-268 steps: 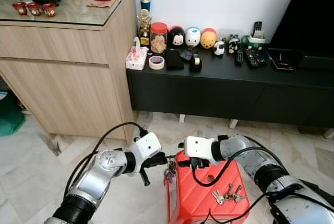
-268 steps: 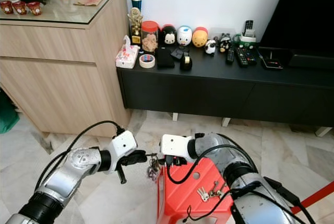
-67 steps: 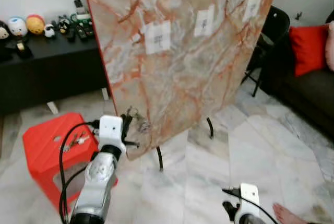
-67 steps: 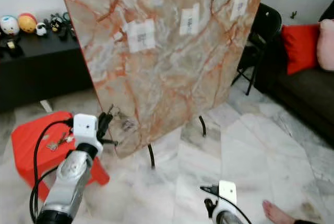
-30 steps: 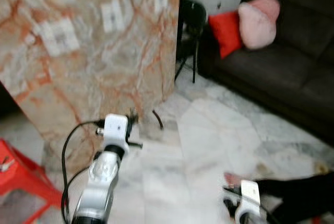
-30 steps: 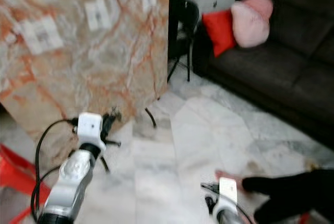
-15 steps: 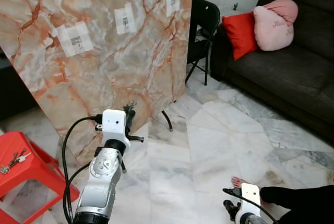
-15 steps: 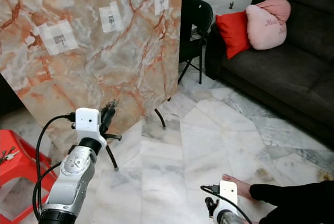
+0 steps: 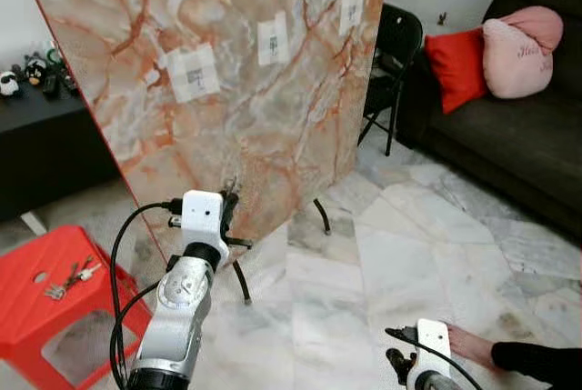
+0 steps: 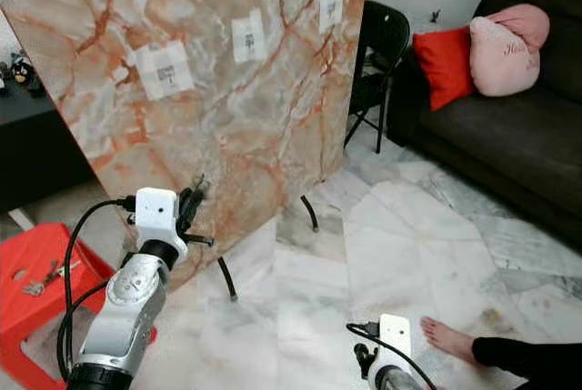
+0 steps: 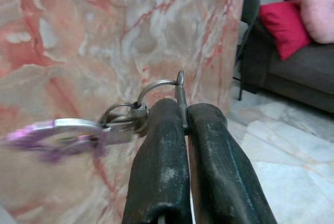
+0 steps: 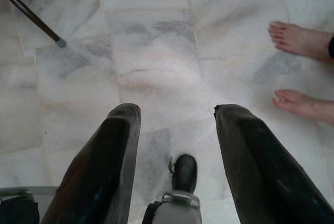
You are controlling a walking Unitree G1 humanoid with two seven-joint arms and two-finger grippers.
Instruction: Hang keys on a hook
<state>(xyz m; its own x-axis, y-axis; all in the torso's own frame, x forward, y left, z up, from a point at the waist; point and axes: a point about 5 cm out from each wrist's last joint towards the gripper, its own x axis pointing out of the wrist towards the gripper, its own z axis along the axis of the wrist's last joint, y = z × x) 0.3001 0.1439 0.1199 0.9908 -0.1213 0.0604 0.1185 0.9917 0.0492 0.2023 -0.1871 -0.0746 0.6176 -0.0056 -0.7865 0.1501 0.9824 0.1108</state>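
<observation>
My left gripper (image 9: 227, 205) is raised in front of the lower edge of a large orange-veined marble board (image 9: 273, 135), and it is shut on a bunch of keys. In the left wrist view the black fingers (image 11: 162, 145) pinch a metal key ring (image 11: 156, 85), from which a silver and purple carabiner (image 11: 57, 135) hangs out to one side. Three white patches (image 9: 270, 43) are stuck in a row high on the board, well above the gripper. The right gripper (image 12: 177, 125) hangs low over the marble floor, open and holding nothing.
A red stool (image 9: 36, 317) with a second bunch of keys (image 9: 68, 276) stands at my left. The board rests on black legs (image 9: 241, 281). To the right are a black chair (image 9: 396, 45) and a dark sofa (image 9: 509, 135) with cushions. A person's bare feet (image 12: 297, 38) are near the right gripper.
The camera has swung left, so the board sits more central and the stool shows more. The left gripper keeps its hold on the keys; the right arm still hangs.
</observation>
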